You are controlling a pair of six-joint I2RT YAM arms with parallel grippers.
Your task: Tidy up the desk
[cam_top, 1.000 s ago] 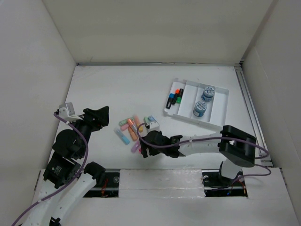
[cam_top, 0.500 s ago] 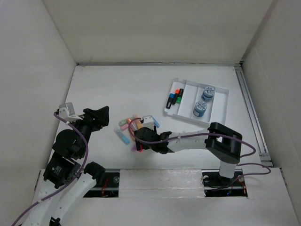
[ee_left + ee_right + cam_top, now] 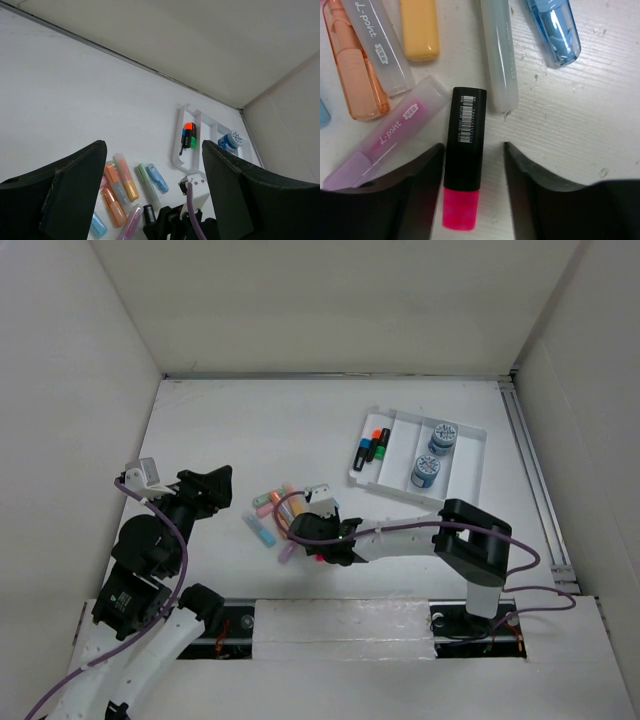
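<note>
Desk: I see the white desk (image 3: 250, 420) as the floor of the box. White walls (image 3: 330, 300) stand round it, and a metal rail (image 3: 530, 460) runs along its right edge.
Pens: A heap of pale pens (image 3: 268, 512) lies flat on the desk, near the front and a bit left of the middle.
Pens up close: From the right wrist I can pick out an orange pen (image 3: 355, 65), a frosted pen (image 3: 377, 45), a yellow pen (image 3: 420, 30), a purple pen (image 3: 390, 135), a clear pen (image 3: 500, 55) and a blue pen (image 3: 555, 30).
Marker: A black marker (image 3: 464, 150) with a pink end lies flat on the desk at the edge of the heap. It is just beside the purple pen and near the tip of the clear pen.
Right gripper: My right gripper (image 3: 470, 170) is down low over the heap. Its jaws stand one on each side of the marker. One finger is just beside the marker. I can see bare desk between the marker and the other finger, so nothing is squeezed.
Left gripper: My left gripper (image 3: 152, 165) hangs above the desk, well left of the heap. Its jaws are wide, with nothing between them.
Tray: A white tray (image 3: 470, 455) sits on the desk to the back right, well apart from the heap. One part holds dark markers (image 3: 370, 448) with orange and green on them. The next part holds two blue round things (image 3: 442, 437).
</note>
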